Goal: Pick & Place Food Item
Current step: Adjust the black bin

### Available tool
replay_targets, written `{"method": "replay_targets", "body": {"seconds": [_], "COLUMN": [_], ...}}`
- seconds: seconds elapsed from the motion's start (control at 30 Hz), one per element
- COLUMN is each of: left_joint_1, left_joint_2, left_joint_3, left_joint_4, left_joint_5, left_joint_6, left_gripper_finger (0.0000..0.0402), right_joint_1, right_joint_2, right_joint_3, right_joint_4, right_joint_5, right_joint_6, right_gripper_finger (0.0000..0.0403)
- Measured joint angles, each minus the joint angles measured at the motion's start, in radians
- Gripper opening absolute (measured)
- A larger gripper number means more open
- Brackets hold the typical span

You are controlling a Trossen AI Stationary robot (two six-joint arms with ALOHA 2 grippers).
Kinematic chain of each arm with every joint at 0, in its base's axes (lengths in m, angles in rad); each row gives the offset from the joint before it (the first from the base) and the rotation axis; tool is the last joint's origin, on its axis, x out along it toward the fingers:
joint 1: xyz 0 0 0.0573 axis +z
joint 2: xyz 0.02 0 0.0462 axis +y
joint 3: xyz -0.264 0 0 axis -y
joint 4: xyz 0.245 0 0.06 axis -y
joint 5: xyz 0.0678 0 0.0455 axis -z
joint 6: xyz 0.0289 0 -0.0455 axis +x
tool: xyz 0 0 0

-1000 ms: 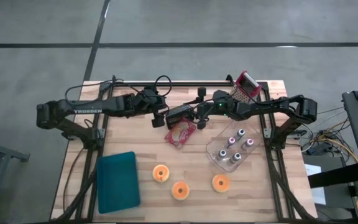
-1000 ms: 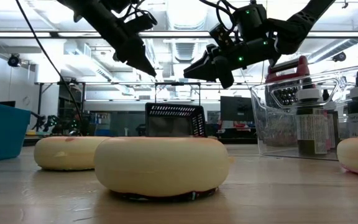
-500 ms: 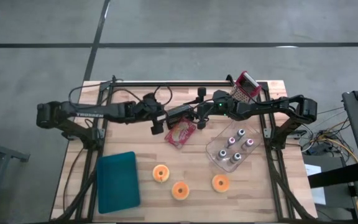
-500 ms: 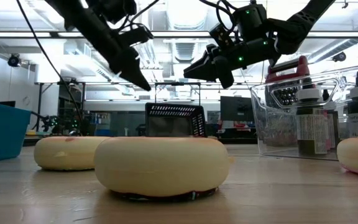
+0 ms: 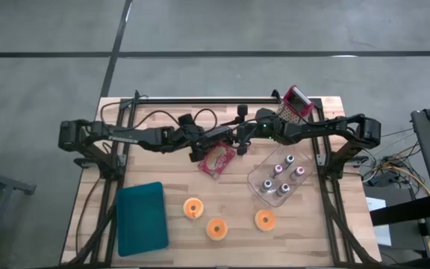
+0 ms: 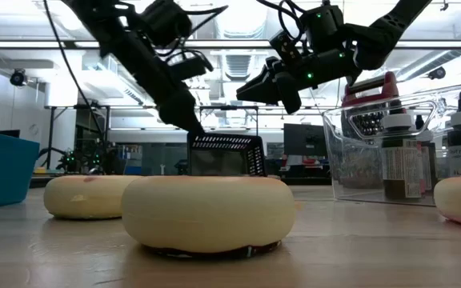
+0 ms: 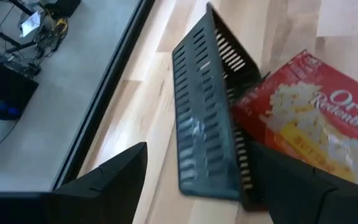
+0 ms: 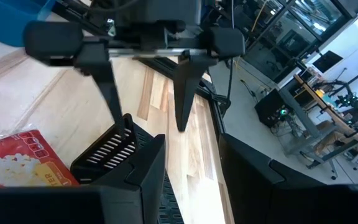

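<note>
Red popcorn box (image 5: 217, 159) lying flat on the wooden surface (image 5: 163, 168), roughly mid-surface toward the far side, tucked partway into a dark slatted basket (image 7: 207, 134) tipped on its side. Long axis running diagonally in the high view, one end poking into the basket, the other end aimed out toward the donuts. Printed face up, popcorn picture and lettering visible from the left wrist view.

Left claw (image 5: 197, 147) parked right over the basket's rim, fingers spread wide, one finger (image 8: 107, 84) just at the top edge of the basket wall and the other (image 8: 185, 87) out past it. Pinching nothing. In the low view the tip sits right down at the basket's upper corner, touching or nearly so, can't tell which. Box just beside and slightly nearer than the claw, not between the fingers.

Right claw (image 5: 225, 139) hovering close by on the other side of the basket, raised above the surface, fingers about half apart, empty too.

Three orange donuts (image 5: 215, 229) in a loose row near the front edge, teal tray (image 5: 140, 218) to their left, red-handled grater (image 5: 295, 101) at the far right corner.
</note>
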Motion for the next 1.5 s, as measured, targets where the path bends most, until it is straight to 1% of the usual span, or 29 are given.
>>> {"method": "replay_targets", "body": {"seconds": [0.13,0.27,0.4,0.53,0.6,0.77,1.13,1.3,1.37,1.5], "left_joint_1": [-0.003,-0.002,0.003,0.005,0.004,0.005,0.005,0.005,0.005,0.004], "left_joint_2": [0.053,0.083,0.095,0.101,0.103,0.105,0.105,0.102,0.095,0.08], "left_joint_3": [0.046,0.071,0.072,0.072,0.072,0.072,0.072,0.071,0.071,0.072], "left_joint_4": [-0.036,-0.054,-0.054,-0.062,-0.067,-0.081,-0.081,-0.095,-0.098,-0.13], "left_joint_5": [-0.004,-0.032,-0.073,-0.079,-0.079,-0.081,-0.085,-0.114,-0.116,-0.107], "left_joint_6": [0.005,-0.004,-0.044,-0.046,-0.046,-0.05,-0.061,-0.098,-0.105,-0.109], "left_gripper_finger": [0.0284,0.0284,0.0284,0.0283,0.0275,0.0226,0.0087,0.0019,0.0011,0.002], "right_joint_1": [0.0,0.0,0.0,0.0,0.0,0.0,0.0,0.0,0.0,0.0], "right_joint_2": [0.0,0.0,0.0,0.0,0.0,0.0,0.0,0.0,0.0,0.0], "right_joint_3": [0.0,0.0,0.0,0.0,0.0,0.0,0.0,0.0,0.0,0.0], "right_joint_4": [0.0,0.0,0.0,0.0,0.0,0.0,0.0,0.0,0.0,0.0], "right_joint_5": [0.0,0.0,0.0,0.0,0.0,0.0,0.0,0.0,0.0,0.0], "right_joint_6": [0.0,-0.001,0.0,0.002,0.0,0.0,0.002,0.001,0.0,0.0], "right_gripper_finger": [0.0141,0.0139,0.0139,0.0139,0.0139,0.0139,0.0139,0.0139,0.0139,0.0139]}}
